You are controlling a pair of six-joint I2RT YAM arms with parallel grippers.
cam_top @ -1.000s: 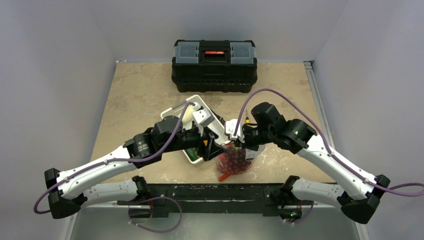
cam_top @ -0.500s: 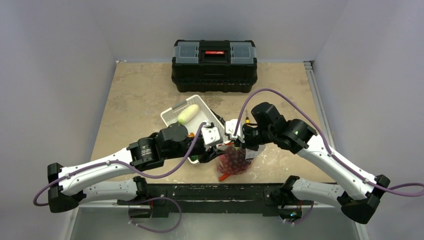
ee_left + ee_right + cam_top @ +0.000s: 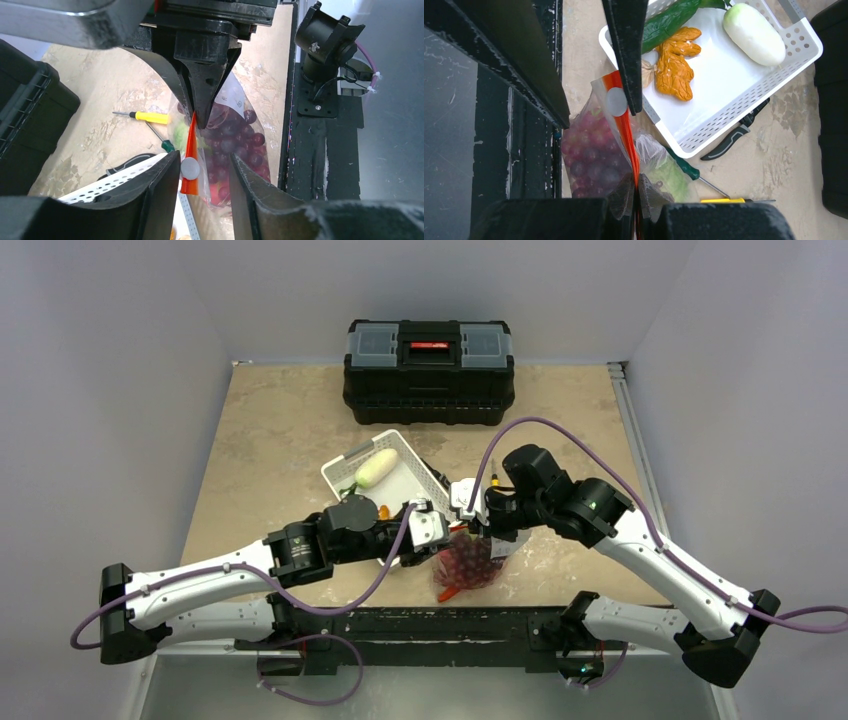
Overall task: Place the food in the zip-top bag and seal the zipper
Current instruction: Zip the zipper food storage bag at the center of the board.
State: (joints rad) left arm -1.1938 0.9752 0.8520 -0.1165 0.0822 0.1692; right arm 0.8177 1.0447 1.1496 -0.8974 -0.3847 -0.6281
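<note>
Zip-top bag (image 3: 232,100) is held by its zipper (image 3: 626,135). The right gripper (image 3: 636,196) has its fingers pressed together on one end of the orange-red strip, so the bag's mouth stands up edge-on. The left gripper (image 3: 204,159) sits further along the strip with its jaws spread, one finger on each side of the mouth. The strip and a white round tab (image 3: 616,101) on it lie against one finger, with a gap to the other (so no squeeze on the bag from this side).

Through the clear plastic show a mass of dark red grapes (image 3: 235,140), a pale green cabbage (image 3: 671,176) and something red-orange low down. The bag sits near the front edge of the table (image 3: 280,430), between the two arms, just beside the near corner of the white basket (image 3: 736,106).

In the basket lie a green cucumber (image 3: 669,20), an orange chunk (image 3: 676,65) and a white oblong (image 3: 754,32). On the table beside the basket are a black-handled knife (image 3: 734,142), a green-handled screwdriver (image 3: 685,169) and a yellow-handled screwdriver (image 3: 150,117). A black toolbox (image 3: 429,370) stands at the far edge, well apart.
</note>
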